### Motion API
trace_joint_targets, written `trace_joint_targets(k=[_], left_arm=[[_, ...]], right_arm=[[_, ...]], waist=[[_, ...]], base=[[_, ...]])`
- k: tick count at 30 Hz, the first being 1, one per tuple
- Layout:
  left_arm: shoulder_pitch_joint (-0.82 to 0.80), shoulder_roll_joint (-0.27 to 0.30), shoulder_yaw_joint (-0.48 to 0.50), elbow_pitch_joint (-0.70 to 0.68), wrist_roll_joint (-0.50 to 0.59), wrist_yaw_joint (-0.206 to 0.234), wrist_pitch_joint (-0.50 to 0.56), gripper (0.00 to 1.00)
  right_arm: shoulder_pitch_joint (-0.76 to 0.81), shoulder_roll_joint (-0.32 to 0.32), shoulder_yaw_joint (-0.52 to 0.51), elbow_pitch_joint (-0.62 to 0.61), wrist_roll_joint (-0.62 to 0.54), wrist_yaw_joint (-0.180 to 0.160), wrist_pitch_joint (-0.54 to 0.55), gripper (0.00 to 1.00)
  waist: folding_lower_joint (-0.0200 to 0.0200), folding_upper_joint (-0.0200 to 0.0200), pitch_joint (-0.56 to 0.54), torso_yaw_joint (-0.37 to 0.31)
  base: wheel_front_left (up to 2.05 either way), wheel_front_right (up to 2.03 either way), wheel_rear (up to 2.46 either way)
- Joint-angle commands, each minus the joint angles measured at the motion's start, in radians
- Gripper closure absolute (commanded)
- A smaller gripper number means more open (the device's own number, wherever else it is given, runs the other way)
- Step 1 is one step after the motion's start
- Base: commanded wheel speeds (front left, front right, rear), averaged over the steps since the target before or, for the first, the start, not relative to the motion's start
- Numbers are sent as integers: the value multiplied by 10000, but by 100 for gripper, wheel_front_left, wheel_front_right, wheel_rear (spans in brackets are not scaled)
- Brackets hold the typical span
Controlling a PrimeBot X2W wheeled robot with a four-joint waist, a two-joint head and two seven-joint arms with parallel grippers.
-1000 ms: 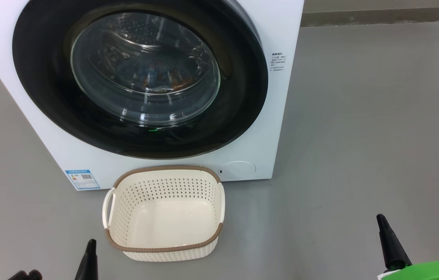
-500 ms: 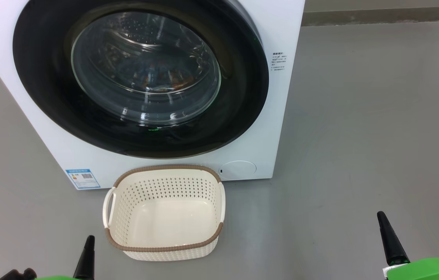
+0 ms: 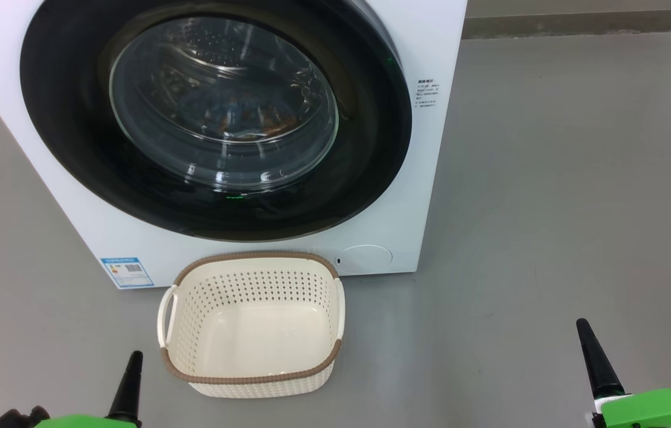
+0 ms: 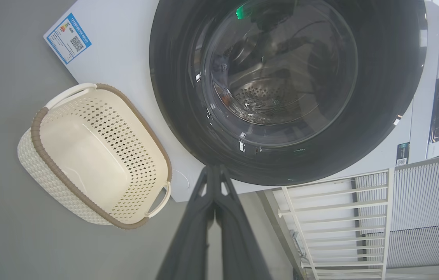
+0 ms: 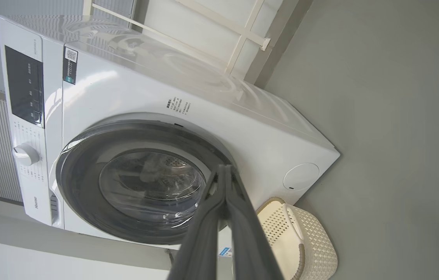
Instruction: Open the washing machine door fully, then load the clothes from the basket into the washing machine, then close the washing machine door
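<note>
Seemingly all three steps are done, so what remains is a check and a tidy retreat.

Nearest, the left claw (image 3: 132,371) and the right claw (image 3: 588,342) point up from the bottom corners of the head view. Each has its fingers pressed together on nothing. Just ahead and to the right of the left claw sits the basket (image 3: 252,378), bare inside and well to the left of the right claw. Beyond it, ahead of both claws, the door (image 3: 73,148) looks flush against the washer (image 3: 424,196). Farther in, behind the glass, orange and blue patches low in the drum look like the clothes (image 3: 246,123).

To finish well, I would hold both claws low and closed, clear of the basket rim. I would also confirm the latch before leaving. A door can look flush yet not be caught, so a light press on its black rim would settle that.

The latch and hinge cannot be made out, so I cannot tell which side swings. Reflections on the glass smear the clothes, so the pieces cannot be counted. The head view cuts off the door's top, and its bottom edge cuts off both arms. The basket's near wall hides its inner near corner.
</note>
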State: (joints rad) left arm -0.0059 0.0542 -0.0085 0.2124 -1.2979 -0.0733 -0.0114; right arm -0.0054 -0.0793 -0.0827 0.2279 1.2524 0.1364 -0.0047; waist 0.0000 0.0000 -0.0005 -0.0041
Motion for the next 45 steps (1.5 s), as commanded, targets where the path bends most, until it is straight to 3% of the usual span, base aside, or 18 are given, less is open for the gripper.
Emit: trace_joint_targets(k=[1,32,45], left_arm=[[-461,189,320,-142,-311,-116,69,100],[-992,207,882,313,-3392,-573,973,100],[-996,171,933,316,-3349,-573,1013,100]], right_arm=[[-480,-43,106,-202,290,-42,98,100],[-1004,132,-94,156,3742,-57,1005,100],[-1008,157,-129,158,3712,-57,1034,100]], waist=[[0,0,1,2],[0,0,37,41],[0,0,36,41]], base=[[0,0,0],[0,0,0],[0,0,0]])
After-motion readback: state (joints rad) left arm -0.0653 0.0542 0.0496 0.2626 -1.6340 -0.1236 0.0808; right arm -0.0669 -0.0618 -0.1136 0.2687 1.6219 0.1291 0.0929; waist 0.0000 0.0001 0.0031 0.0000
